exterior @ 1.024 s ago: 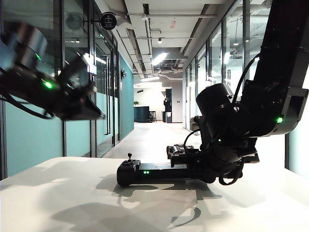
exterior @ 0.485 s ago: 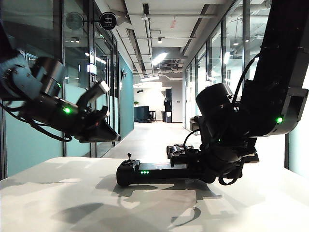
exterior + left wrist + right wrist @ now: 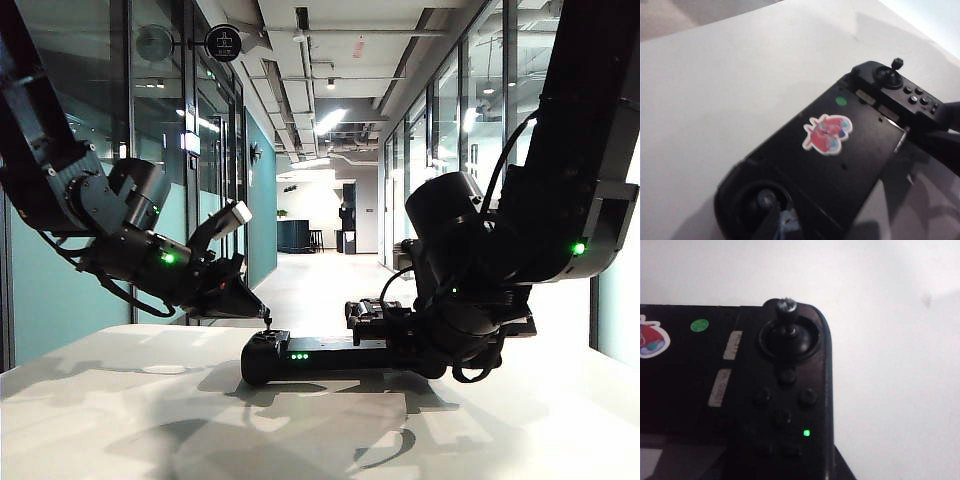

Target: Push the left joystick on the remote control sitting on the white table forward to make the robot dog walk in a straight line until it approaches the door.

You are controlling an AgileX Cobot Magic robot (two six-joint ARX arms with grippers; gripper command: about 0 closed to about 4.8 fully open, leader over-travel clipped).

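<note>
Left tool (image 3: 262,314) tip sits right at the left joystick (image 3: 267,321), can't tell its state; right tool (image 3: 415,345) clamps the remote control (image 3: 300,355) on the bench (image 3: 120,420).

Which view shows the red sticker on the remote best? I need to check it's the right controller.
The left wrist view: the red sticker lies whole and unobstructed on the remote control. The right wrist view cuts it off at the frame edge. The exterior view sees the remote side-on, so the sticker is hidden.
</note>
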